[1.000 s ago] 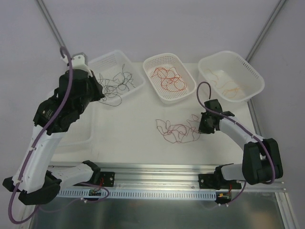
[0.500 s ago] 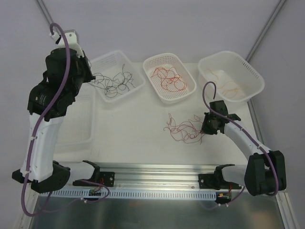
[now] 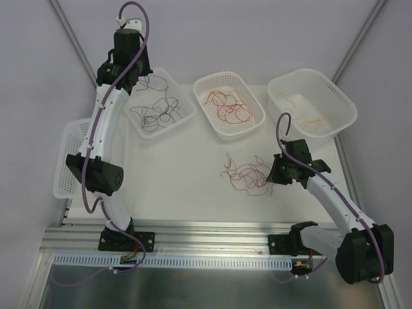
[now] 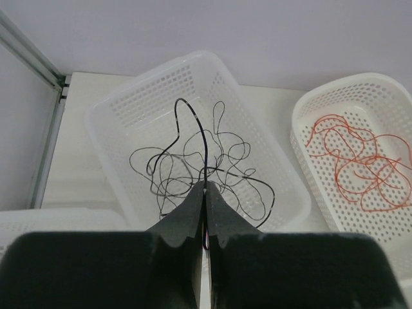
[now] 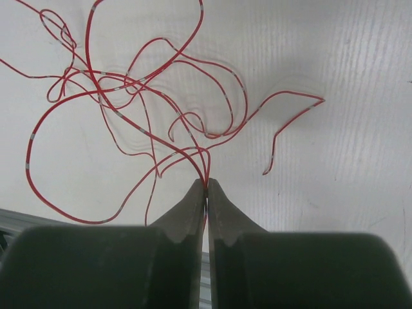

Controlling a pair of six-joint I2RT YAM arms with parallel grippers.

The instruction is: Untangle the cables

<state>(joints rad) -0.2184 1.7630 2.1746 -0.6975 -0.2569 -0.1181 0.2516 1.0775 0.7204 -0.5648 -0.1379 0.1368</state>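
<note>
Left gripper (image 4: 205, 188) has its jaws pressed together over a white perforated basket (image 4: 149, 89), and one strand of the black cables (image 4: 204, 154) rises from the loose tangle in the basket straight into the seam between the fingertips. A second white basket (image 4: 298, 122) just to the right holds looped red cables (image 4: 360, 168). A metal rail (image 4: 29, 46) runs diagonally at upper left.
</note>
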